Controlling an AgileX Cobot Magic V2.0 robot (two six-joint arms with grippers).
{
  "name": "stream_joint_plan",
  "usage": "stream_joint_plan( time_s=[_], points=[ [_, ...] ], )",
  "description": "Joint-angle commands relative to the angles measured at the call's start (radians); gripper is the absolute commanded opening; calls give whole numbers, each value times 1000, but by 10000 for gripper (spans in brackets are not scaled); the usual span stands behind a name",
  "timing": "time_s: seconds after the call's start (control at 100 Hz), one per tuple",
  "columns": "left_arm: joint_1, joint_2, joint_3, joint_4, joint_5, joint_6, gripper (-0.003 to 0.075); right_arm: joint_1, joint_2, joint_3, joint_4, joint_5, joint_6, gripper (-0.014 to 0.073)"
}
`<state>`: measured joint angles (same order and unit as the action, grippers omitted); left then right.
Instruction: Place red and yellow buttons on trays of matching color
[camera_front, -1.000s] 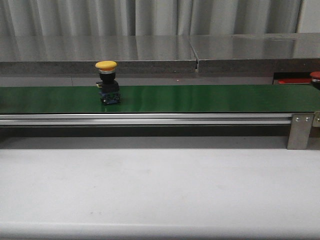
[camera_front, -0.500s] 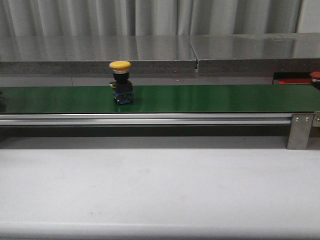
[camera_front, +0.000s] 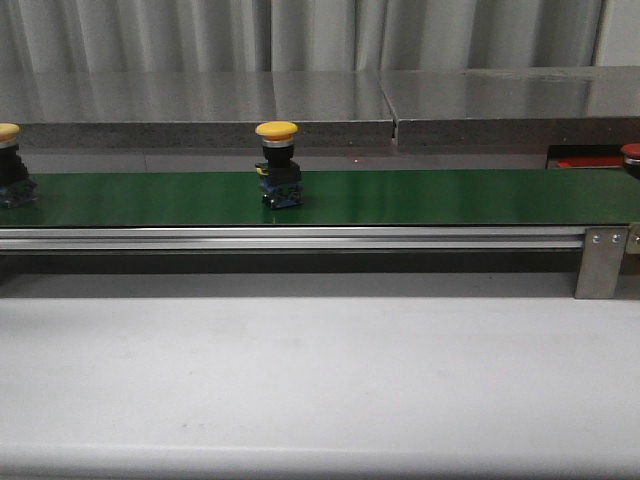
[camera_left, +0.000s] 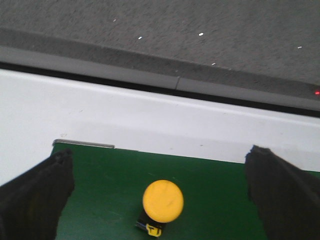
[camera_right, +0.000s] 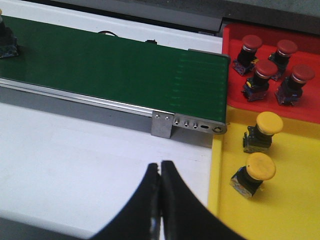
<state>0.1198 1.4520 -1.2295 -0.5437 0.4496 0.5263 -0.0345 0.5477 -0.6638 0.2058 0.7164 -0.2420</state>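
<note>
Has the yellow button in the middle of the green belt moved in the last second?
Yes. The yellow button has travelled rightward along the green belt, closer to the seam in the grey ledge behind it.

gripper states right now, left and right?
Left gripper: jaws open wide, empty, over a yellow-capped round push button on the green belt.
Right gripper: jaws shut, holding nothing.

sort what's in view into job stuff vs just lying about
Job:
yellow buttons on the belt
green belt
red tray, four red buttons
yellow tray, two yellow buttons

Not job:
grey counter
white table
curtain
</note>
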Motion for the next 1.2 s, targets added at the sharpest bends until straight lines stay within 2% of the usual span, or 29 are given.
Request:
stream_joint_plan(
  time_s=[0.0, 0.27, 0.36, 0.43, 0.55, 0.81, 0.94, 1.03, 1.08, 1.13, 1.19],
  points=[
    [-43, -122, 20, -21, -59, 8, 662, -2, 2, -26, 3, -72, -1, -67],
    [-213, -377, 265, -76, -161, 8, 659, -2, 2, -26, 5, -72, -1, -67],
    [-257, -451, 344, -88, -173, 8, 622, -2, 2, -26, 6, -72, -1, -67],
    [-273, -504, 396, -100, -166, 8, 558, -2, 2, -26, 6, -72, -1, -67],
    [-281, -599, 509, -128, -164, 8, 400, -2, 2, -26, 9, -72, -1, -67],
    [-281, -820, 695, -128, -169, 8, -15, -2, 2, -26, 10, -68, -1, -67],
    [-281, -897, 753, -128, -202, 8, -19, -2, 2, -26, 19, -63, -1, -47],
    [-281, -917, 770, -128, -231, 8, -19, -2, 2, -26, 56, -64, -1, 89],
    [-281, -917, 773, -128, -231, 8, -19, -2, 2, -26, 80, -67, -1, 220],
    [-281, -917, 773, -128, -230, 8, -19, -2, 2, -26, 101, -77, -1, 407],
    [-281, -917, 773, -128, -230, 8, -19, -2, 2, -26, 118, -99, -1, 592]
  ],
)
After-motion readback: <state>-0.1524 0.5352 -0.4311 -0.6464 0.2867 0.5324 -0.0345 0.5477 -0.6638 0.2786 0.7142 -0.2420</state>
